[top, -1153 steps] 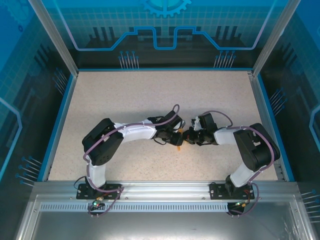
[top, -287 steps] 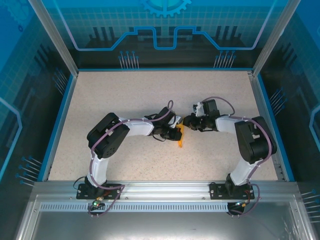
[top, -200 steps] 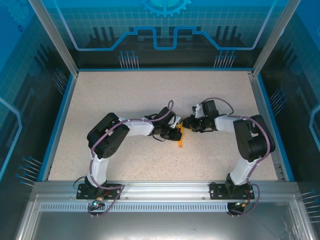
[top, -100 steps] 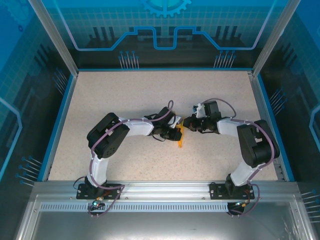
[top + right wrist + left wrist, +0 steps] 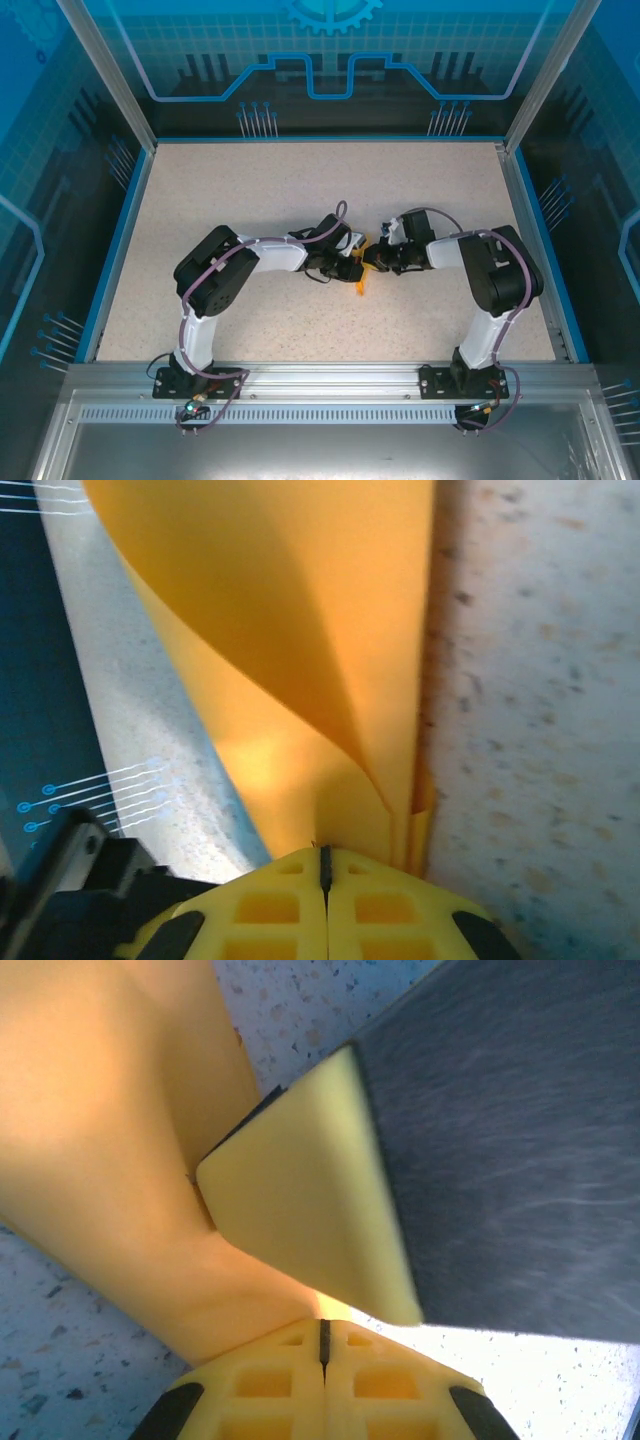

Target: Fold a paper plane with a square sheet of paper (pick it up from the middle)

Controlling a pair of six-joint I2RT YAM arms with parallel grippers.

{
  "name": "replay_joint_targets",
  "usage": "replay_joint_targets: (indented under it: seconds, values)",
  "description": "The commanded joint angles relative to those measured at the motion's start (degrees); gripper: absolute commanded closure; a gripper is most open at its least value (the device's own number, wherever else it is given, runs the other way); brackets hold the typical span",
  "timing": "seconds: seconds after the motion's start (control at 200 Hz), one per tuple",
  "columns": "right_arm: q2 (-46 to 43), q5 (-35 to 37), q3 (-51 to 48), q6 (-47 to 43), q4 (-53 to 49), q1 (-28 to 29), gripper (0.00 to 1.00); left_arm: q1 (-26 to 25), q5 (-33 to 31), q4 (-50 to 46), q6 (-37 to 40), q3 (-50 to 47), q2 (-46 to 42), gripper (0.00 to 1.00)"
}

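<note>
The square sheet of paper point(image 5: 361, 283) is a small, folded, bright orange shape at the table's middle, held up between both grippers. My left gripper point(image 5: 352, 268) is shut, and the paper point(image 5: 110, 1130) rises from its closed tips point(image 5: 323, 1328). One yellow fingertip point(image 5: 300, 1200) of the right gripper presses against the paper close in front of it. My right gripper point(image 5: 370, 258) is shut on the paper from the other side. Curled orange layers point(image 5: 290, 630) come straight out of its closed tips point(image 5: 324, 855).
The speckled beige table point(image 5: 300, 190) spreads out on every side of the two grippers. A blue rim point(image 5: 120, 240) and transparent walls enclose it. Both arms bend inward, and their elbows point(image 5: 205, 285) point(image 5: 505, 275) stick out to the sides.
My right gripper is still shut on the paper. Its arm shifted a little toward the far side of the table. The left gripper has closed in the same spot.
</note>
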Motion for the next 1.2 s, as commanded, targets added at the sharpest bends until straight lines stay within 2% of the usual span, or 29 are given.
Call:
replay_joint_targets:
  seconds: [0.0, 0.155, 0.285, 0.57, 0.65, 0.755, 0.91, 1.195]
  values:
    - [0.8, 3.7, 2.1, -3.2, -5.8, 0.9, 0.94, -0.1, 1.2, -2.8, 1.6, -1.8, 0.7, 0.96]
    - [1.1, 9.3, 4.1, -6.7, -13.6, 1.9, 0.95, -0.1, 2.3, -2.7, 0.8, -1.3, 0.0, 0.93]
    - [2.3, 11.6, 4.3, -7.5, -15.5, 2.0, 0.95, -0.1, 2.6, -2.9, 0.1, -1.0, -1.9, 0.89]
    - [3.3, 14.6, 5.0, -7.7, -17.3, 2.4, 0.95, -0.3, 1.2, -5.4, -2.2, -1.6, -8.7, 0.72]
    - [3.6, 14.3, 4.8, -7.4, -16.9, 2.6, 0.95, -0.9, -0.8, -6.3, -4.3, -2.8, -10.7, 0.69]
    - [3.8, 14.3, 4.5, -6.8, -16.3, 2.5, 0.95, -2.8, -6.6, -9.6, -8.4, -3.2, -12.0, 0.66]
    - [4.0, 13.6, 4.2, -5.9, -15.2, 2.5, 0.96, -8.4, -15.9, -13.2, -12.3, -1.7, -12.0, 0.61]
    - [4.7, 11.8, 3.8, -5.6, -13.6, 2.3, 0.96, -10.5, -20.3, -6.9, -15.4, -3.6, -9.3, 0.62]
